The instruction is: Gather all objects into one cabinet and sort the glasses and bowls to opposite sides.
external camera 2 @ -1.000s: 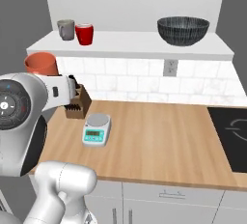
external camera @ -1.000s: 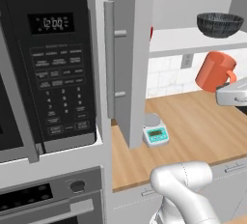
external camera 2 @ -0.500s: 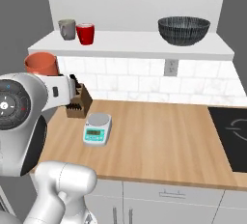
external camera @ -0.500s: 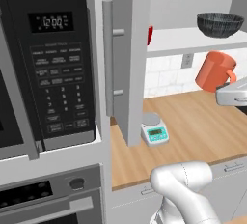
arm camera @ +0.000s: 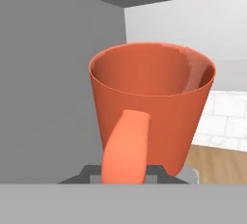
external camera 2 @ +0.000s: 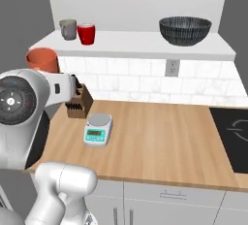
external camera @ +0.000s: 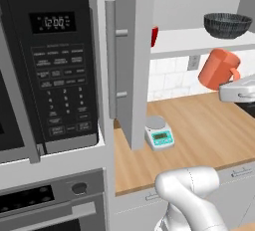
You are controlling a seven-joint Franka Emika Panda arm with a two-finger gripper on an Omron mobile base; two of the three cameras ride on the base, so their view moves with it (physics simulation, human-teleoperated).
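1. I have the claw (arm camera: 126, 174) clenched on the orange mug (arm camera: 150, 105), grasping it low by the handle; the mug hangs tilted in the air over the counter (external camera 2: 160, 136), below the shelf (external camera 2: 140, 42).
2. Over the last second mug and arm have risen slightly, so the carry is still going on toward the shelf.
3. On the shelf, the grey mug (external camera 2: 68, 29) and red cup (external camera 2: 86, 33) touch at 10 o'clock in the right base view; the bowl (external camera 2: 185, 30) sits well apart at 1 o'clock.
4. I judge the orange mug belongs beside the cups.
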